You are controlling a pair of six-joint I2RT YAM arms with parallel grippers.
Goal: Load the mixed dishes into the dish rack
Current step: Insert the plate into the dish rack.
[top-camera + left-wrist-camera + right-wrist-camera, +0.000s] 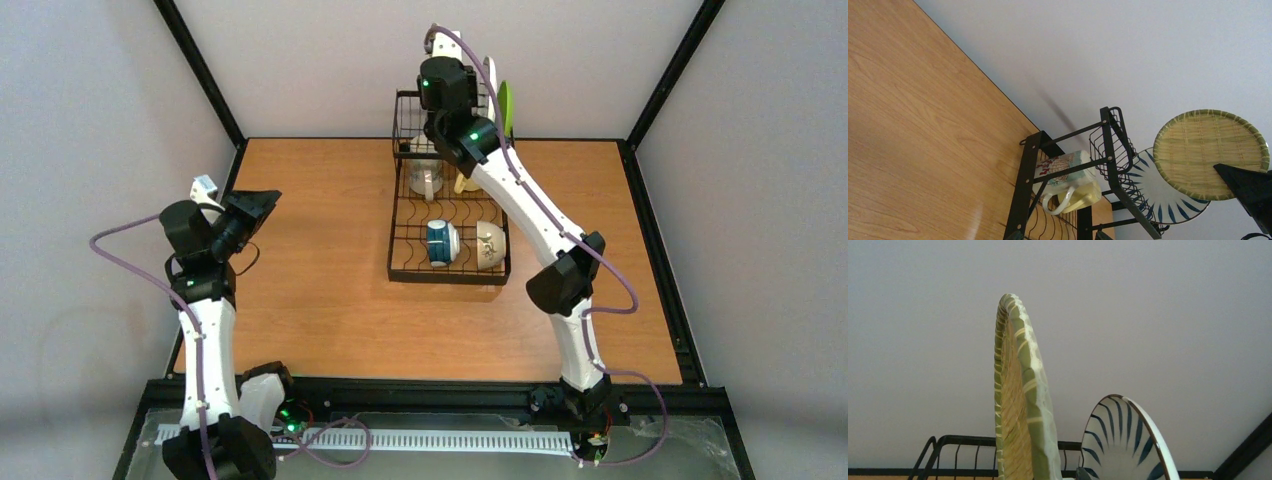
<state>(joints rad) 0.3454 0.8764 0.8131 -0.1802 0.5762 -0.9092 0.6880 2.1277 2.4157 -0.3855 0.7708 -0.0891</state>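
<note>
The black wire dish rack (400, 215) stands at the back middle of the table. In it lie a teal-and-white cup (441, 243), a cream bowl (489, 245), a cream mug (425, 178) and a yellow mug (466, 183). My right gripper (487, 100) hovers over the rack's far end, shut on the rim of a lime-green plate (1020, 405) with a woven straw-coloured face, held upright. A blue-and-white striped plate (1125, 440) stands just beside it. My left gripper (262, 205) is open and empty, raised over the table's left side and aimed at the rack (1024, 190).
Black frame posts run along the table's edges and up the back corners. Bare wooden tabletop (320, 290) lies between the left arm and the rack. The right arm's elbow (565, 275) hangs to the right of the rack's near end.
</note>
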